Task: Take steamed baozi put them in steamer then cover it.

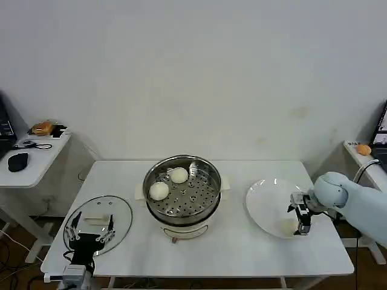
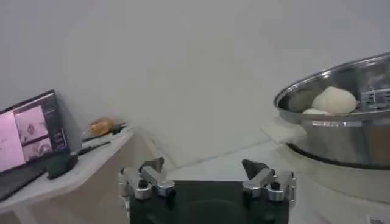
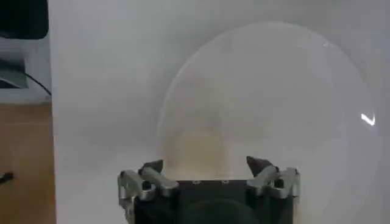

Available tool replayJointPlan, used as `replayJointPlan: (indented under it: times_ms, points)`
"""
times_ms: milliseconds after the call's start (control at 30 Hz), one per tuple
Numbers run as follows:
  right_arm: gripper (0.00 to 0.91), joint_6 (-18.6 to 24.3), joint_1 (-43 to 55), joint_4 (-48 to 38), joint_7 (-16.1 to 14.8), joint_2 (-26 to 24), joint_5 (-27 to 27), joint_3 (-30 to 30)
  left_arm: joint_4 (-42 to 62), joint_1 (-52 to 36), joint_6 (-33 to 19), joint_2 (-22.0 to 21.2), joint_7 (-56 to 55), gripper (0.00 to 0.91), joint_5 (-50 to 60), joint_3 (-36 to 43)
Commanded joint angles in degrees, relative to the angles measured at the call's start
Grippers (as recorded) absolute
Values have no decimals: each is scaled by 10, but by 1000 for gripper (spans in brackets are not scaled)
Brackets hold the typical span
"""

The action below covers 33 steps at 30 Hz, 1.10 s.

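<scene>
So the steamer (image 1: 182,195) sits about mid-desk (image 1: 236,244), a bit toward the far side, lid off. Two baozi (image 1: 159,191) are already inside on the perforated tray, both on the left half: one nearer left, the other (image 1: 179,175) just behind it toward the far rim. From the left wrist view you can see them poking up above the pot's (image 2: 344,115) shiny wall (image 2: 334,100).

The cover (image 1: 98,222) lies flat on the desk at the near left corner, well apart from the pot. The left claw (image 1: 90,236) hangs over its near edge, fingers spread wide with nothing between them.

Over on the right there's a white plate (image 1: 269,205), and the right claw (image 1: 302,222) is down at its near right part. A pale baozi (image 1: 286,226) sits on the plate just beside the claw tips. In the right wrist view the claw (image 3: 210,176) is wide, and the bun (image 3: 196,148) shows as a soft cream blob right ahead of the fingers; can't tell if they touch it. The plate (image 3: 292,91) spreads out beyond it.
</scene>
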Motion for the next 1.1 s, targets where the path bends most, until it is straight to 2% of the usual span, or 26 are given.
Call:
replayJointPlan:
  times_ms: [33, 233, 467, 867, 1100]
  points:
    - [796, -5, 0, -4, -2, 2, -4, -2, 0, 0, 0, 1, 0, 907, 0, 0]
    - [756, -6, -5, -4, -4, 3, -4, -1, -1, -1, 0, 1, 0, 907, 0, 1]
    - [645, -10, -4, -1, -7, 1, -2, -2, -1, 0, 0, 1, 0, 907, 0, -1]
    - [625, -11, 20, 6, -17, -6, 4, -12, -4, 3, 0, 1, 0, 907, 0, -2]
    - [625, -5, 81, 8, -25, -1, 24, -2, -4, 0, 1, 3, 0, 907, -1, -2]
